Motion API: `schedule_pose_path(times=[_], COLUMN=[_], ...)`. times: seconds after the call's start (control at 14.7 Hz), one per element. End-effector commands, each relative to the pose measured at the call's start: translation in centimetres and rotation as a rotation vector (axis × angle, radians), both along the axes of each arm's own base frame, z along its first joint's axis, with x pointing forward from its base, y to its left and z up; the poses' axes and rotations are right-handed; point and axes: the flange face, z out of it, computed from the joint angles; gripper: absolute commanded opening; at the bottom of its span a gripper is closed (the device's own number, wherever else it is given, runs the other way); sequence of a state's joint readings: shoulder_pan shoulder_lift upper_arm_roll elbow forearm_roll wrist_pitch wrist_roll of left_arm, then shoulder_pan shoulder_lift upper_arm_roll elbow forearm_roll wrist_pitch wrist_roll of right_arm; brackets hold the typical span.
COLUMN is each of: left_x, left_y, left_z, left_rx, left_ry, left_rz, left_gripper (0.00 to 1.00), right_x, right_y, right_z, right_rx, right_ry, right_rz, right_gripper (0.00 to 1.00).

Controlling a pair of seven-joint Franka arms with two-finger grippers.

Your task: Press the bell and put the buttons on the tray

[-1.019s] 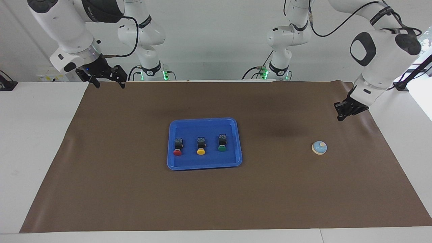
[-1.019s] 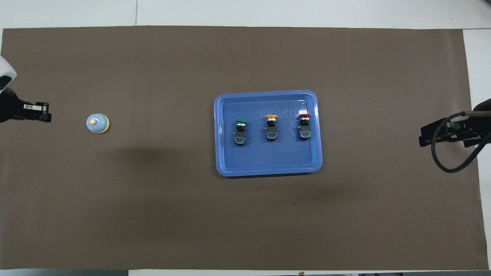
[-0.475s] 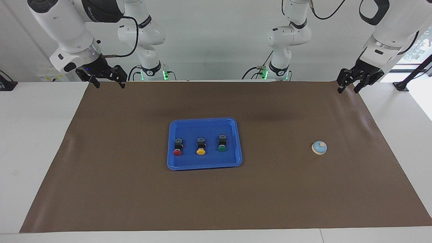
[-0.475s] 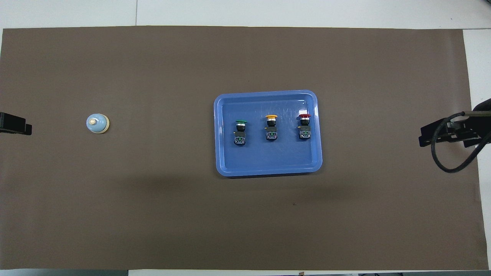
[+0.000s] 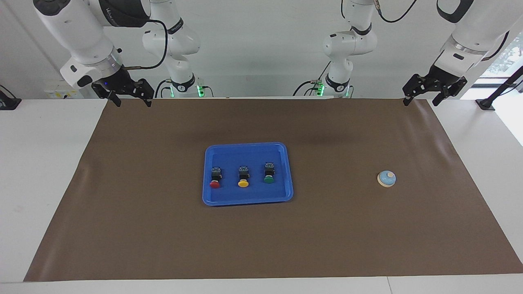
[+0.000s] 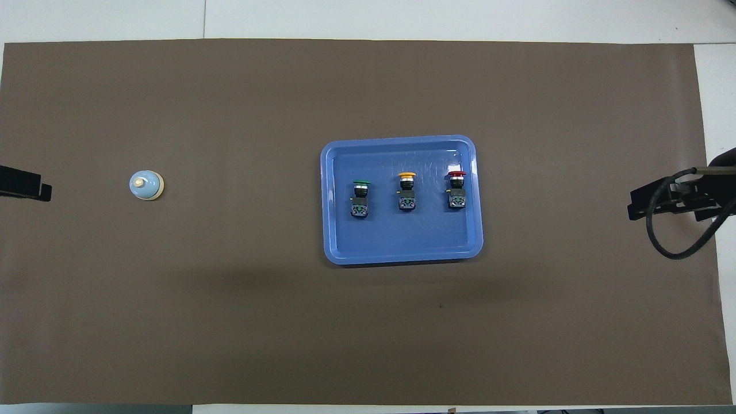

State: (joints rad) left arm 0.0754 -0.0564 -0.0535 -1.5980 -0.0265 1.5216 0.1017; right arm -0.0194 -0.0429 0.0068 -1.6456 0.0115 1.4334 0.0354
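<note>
All three buttons lie inside the tray (image 5: 247, 201): the red button (image 5: 215, 178), the yellow button (image 5: 243, 177) and the green button (image 5: 269, 173) sit in a row across its middle, on their sides, apart from one another and clear of the rim. So the placing part looks done. Whether the bell (image 5: 386, 179) has been pressed cannot be read from these frames; it stands upright on the mat, untouched, with nothing near it.

The left gripper (image 5: 423, 91) hangs in the air above the middle of the mat's edge at the left arm's end, fingers spread wide and holding nothing. The bell sits on the mat well apart from it, below it and farther in on the mat. The tray is farther off again, toward the middle of the table. The right gripper (image 5: 130, 94) hangs above the middle of the mat's edge at the right arm's end, also spread wide and empty, with the tray well away toward the table's middle. Neither gripper is close to any task thing, and both arms look parked, so my judgement is that the task is at or near its end, unless a bell press is still owed.

The surface is a white table (image 5: 45, 163) covered by a large brown mat (image 5: 163, 245), flat apart from slight waves near its ends. A plain white wall (image 5: 261, 49) closes the room at the robots' end, and cables run along both arms.
</note>
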Motion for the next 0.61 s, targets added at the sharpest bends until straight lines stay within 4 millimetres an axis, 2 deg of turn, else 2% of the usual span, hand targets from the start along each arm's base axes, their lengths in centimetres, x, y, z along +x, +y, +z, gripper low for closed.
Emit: schedule_pose_path(times=[0.0, 0.54], left_x=[0.19, -0.24], left_y=[-0.01, -0.34], left_z=[0.07, 0.18], left_rx=[-0.011, -0.004], left_ry=[0.037, 0.077], left_rz=[0.009, -0.001], left_gripper=[1.00, 1.00], right_x=[-0.37, -0.37], right_y=[-0.13, -0.11], right_z=[0.17, 0.17], right_rx=[-0.004, -0.002], right_ry=[0.007, 0.007], right_rz=[0.019, 0.019], right_gripper=[1.00, 1.00])
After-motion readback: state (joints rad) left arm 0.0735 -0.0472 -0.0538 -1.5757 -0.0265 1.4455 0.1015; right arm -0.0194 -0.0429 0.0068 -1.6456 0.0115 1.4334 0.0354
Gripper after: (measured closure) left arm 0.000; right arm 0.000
